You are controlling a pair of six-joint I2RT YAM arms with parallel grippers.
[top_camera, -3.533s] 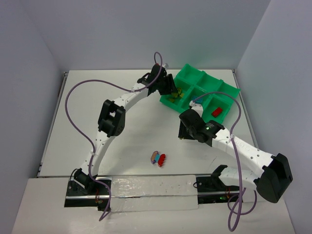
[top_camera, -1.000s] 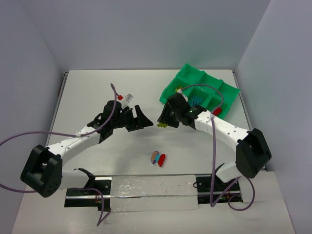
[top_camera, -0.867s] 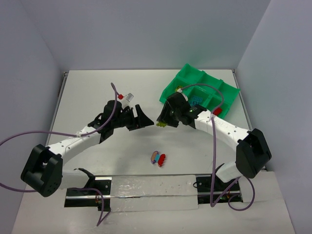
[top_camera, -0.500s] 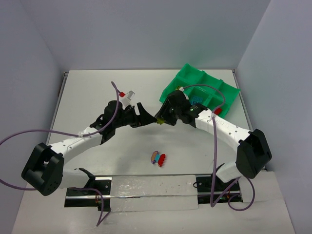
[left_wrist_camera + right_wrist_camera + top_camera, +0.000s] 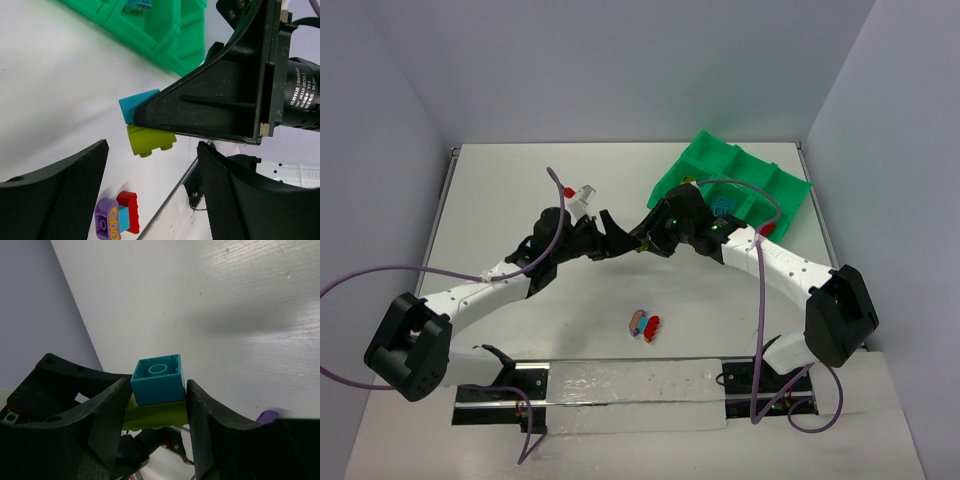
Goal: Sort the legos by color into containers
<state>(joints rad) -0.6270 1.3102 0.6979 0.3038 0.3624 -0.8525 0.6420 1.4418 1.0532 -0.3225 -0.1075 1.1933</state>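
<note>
right wrist: right fingers [image 5: 105, 415] cover both ends of olive brick [image 5: 155, 416].

— Bright, even, diffuse overall. Shadows?
— Soft only: a grey band across the counter [image 5: 260, 285] in the right wrist view, mild sheen beside it. Purple smear [image 5: 270, 415] out of focus at the lower right.

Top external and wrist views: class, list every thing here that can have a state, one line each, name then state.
right gripper: shut on the cyan-and-olive stack
cyan-and-olive stack: two bricks joined, gripped
left gripper: open, facing the stack, not touching it
loose cluster: purple, cyan and red bricks joined, lying on the table
green tray: holds a cyan brick and a red brick, separate compartments
</note>
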